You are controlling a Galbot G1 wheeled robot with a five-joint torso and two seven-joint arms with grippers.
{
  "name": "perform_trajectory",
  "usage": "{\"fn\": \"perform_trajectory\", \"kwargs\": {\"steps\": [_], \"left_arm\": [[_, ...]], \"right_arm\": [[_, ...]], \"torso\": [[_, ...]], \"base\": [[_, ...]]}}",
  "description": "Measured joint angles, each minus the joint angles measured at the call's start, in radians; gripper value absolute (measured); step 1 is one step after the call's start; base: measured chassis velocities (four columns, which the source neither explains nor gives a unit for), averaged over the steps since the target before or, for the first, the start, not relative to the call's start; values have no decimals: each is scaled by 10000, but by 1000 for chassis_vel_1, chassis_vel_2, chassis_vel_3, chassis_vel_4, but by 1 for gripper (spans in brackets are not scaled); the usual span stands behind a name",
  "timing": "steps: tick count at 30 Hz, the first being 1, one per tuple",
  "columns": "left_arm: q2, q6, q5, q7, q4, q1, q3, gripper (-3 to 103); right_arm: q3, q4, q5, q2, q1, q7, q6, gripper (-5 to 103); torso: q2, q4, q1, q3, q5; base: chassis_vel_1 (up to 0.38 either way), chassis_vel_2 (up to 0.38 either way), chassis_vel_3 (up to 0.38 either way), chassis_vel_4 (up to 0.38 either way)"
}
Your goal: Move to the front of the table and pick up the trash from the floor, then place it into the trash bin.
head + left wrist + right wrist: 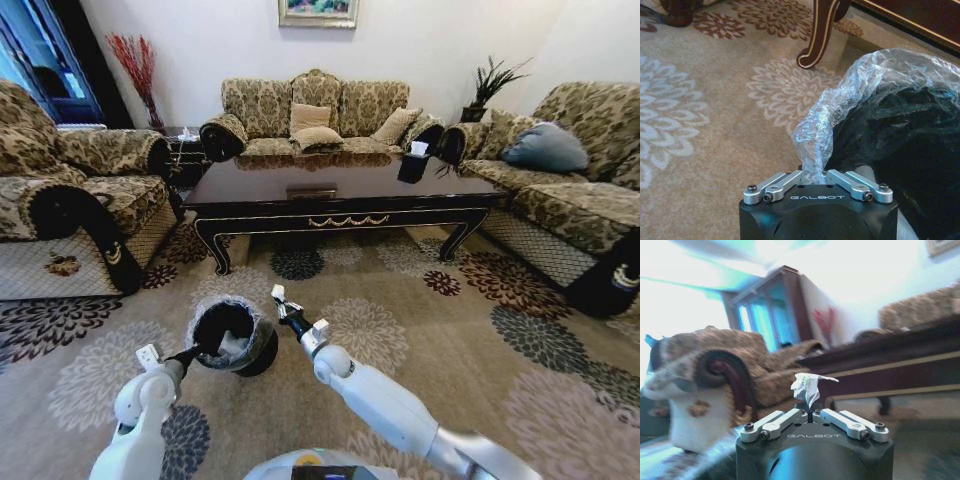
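Bin (236, 338) liner pinched in left hand (196, 350), paper scrap (808, 385) in right hand (278, 301), table (340, 200) beyond.

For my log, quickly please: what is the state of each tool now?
Left tool: closed on the liner of the trash bin.
Right tool: closed on a crumpled white paper, near the bin.

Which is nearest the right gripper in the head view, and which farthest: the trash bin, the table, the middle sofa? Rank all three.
From the right gripper, holding crumpled white paper:
1. Trash bin, just to its left.
2. Table, ahead.
3. Middle sofa, behind the table.
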Motion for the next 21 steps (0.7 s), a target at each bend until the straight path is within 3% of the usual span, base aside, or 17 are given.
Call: {"fn": "perform_trajectory", "kwargs": {"steps": [13,15,18,19,21], "left_arm": [[-254,2,234,1,28,-151,345,2],[-268,2,235,1,0,-151,351,2],[-281,1,235,1,-26,-145,358,2],[-297,1,242,1,-40,-127,363,2],[-303,1,248,1,-48,-117,366,2]], "right_arm": [[-1521,298,-687,204,375,-347,387,0],[-1552,335,-550,112,398,-770,272,11],[-1557,333,-540,80,423,-872,251,16],[-1557,314,-540,52,437,-893,241,27],[-1560,297,-552,41,437,-895,237,27]], "torso": [[1,0,0,0,0],[0,-1,0,0,0],[0,-2,0,0,0],[0,-2,0,0,0],[1,-1,0,0,0]], "base": [[0,0,0,0],[0,0,0,0],[0,0,0,0],[0,0,0,0],[0,0,0,0]]}}
